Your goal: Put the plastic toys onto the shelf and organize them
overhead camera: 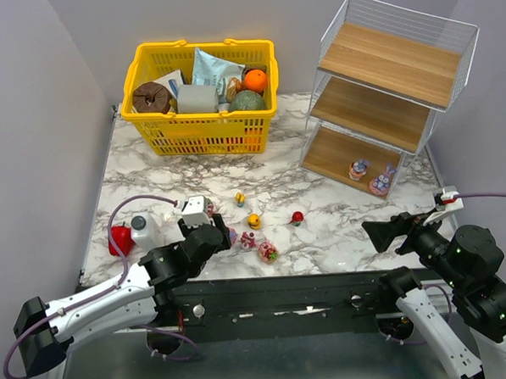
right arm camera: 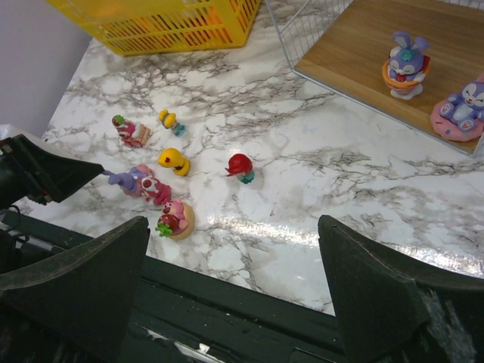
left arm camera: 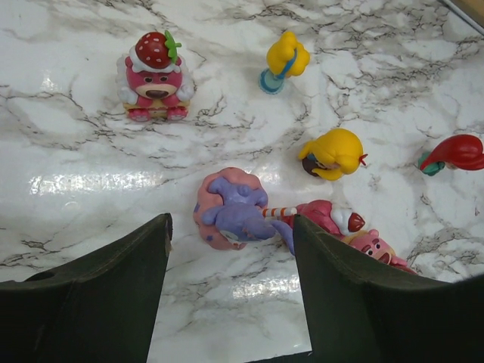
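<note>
Left wrist view has the left gripper wide open and empty, its fingers either side of the purple toy near the table's front edge, so it looks like a pick: lower, pinch, then carry to the shelf in the far right corner.

Marble table, toys, yellow basket, shelf

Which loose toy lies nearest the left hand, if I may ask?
The purple figure on a pink base: it alone lies between the left hand's open fingers.
</note>
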Action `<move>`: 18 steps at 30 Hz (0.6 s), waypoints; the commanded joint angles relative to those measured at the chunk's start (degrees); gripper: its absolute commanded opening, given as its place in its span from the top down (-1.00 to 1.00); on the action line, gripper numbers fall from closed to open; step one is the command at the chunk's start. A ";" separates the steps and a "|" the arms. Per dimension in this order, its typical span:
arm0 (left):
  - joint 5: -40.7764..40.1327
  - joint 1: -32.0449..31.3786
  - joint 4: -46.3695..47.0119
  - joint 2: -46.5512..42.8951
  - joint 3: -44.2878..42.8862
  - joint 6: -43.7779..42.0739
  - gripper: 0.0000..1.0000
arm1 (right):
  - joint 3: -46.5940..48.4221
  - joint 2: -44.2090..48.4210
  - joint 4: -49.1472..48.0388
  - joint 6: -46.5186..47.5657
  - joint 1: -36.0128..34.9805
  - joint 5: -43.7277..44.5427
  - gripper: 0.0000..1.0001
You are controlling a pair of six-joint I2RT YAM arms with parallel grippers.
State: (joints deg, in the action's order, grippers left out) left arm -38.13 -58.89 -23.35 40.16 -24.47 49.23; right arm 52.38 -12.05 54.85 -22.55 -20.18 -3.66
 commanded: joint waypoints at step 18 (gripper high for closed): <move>0.16 -0.08 8.58 7.56 2.23 0.34 -0.04 | 0.44 0.72 -0.27 0.66 -0.03 1.99 -0.99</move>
State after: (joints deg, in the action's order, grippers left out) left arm -35.99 -58.89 -16.86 46.63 -23.18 49.34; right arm 52.38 -12.05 54.89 -22.46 -20.18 -3.20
